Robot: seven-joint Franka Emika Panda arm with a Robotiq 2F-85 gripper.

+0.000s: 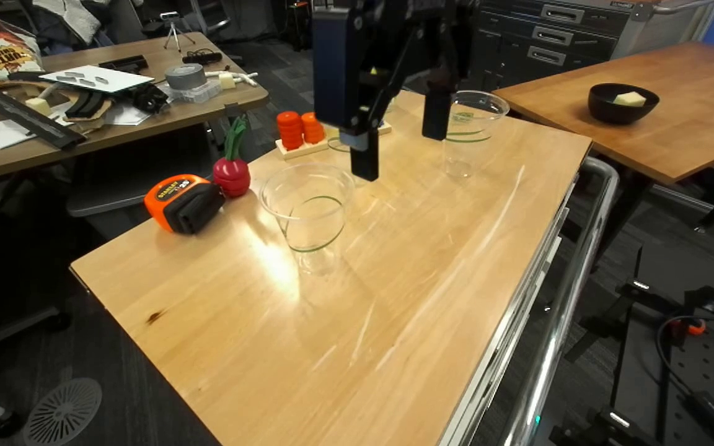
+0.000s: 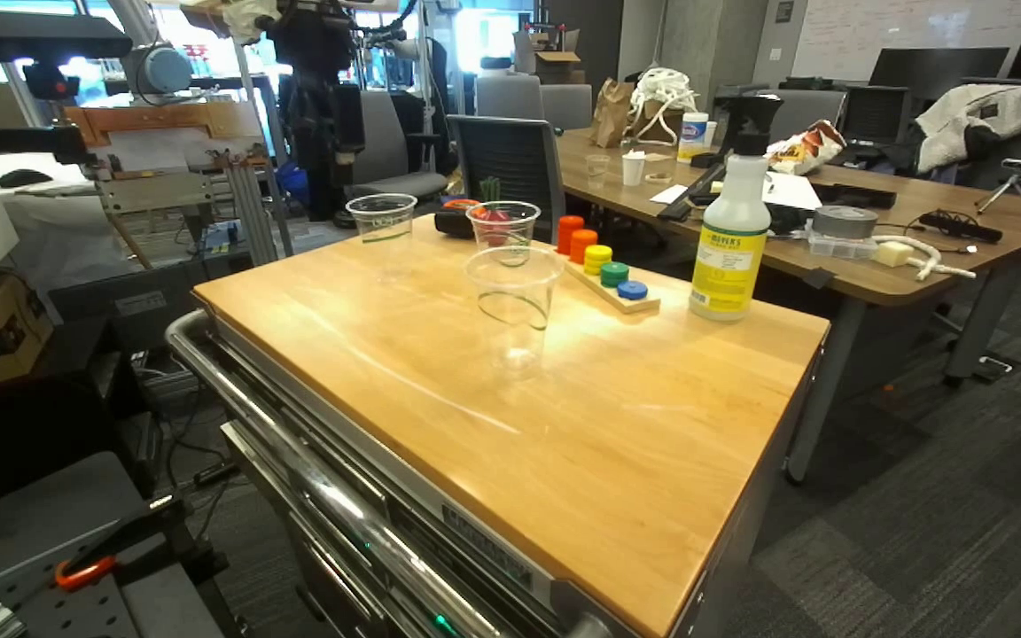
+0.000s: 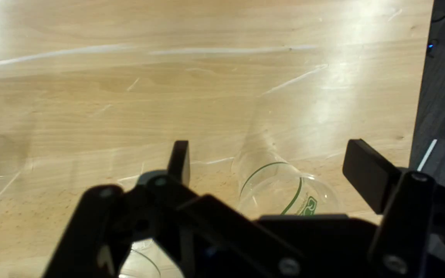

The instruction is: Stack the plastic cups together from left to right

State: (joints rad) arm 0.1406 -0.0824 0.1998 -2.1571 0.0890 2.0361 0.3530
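Note:
Three clear plastic cups with green bands stand upright and apart on the wooden cart top. One cup (image 1: 310, 217) is nearest the camera in an exterior view; it also shows (image 2: 385, 232). A second cup (image 1: 471, 133) stands farther off there and shows smaller. The third cup (image 2: 503, 235) is mostly hidden behind the gripper (image 1: 400, 136) in an exterior view. My gripper is open and empty, raised above the cups. In the wrist view, the cup with a green logo (image 3: 269, 181) lies below, between the spread fingers (image 3: 274, 170); parts of the two others show left and bottom.
An orange tape measure (image 1: 183, 203) and a toy radish (image 1: 231, 176) sit by the cart edge. A wooden ring stacker (image 2: 621, 299) stands near the third cup, with a yellow-green bottle (image 2: 728, 248) beyond it. A metal handle (image 1: 564, 310) runs along one side.

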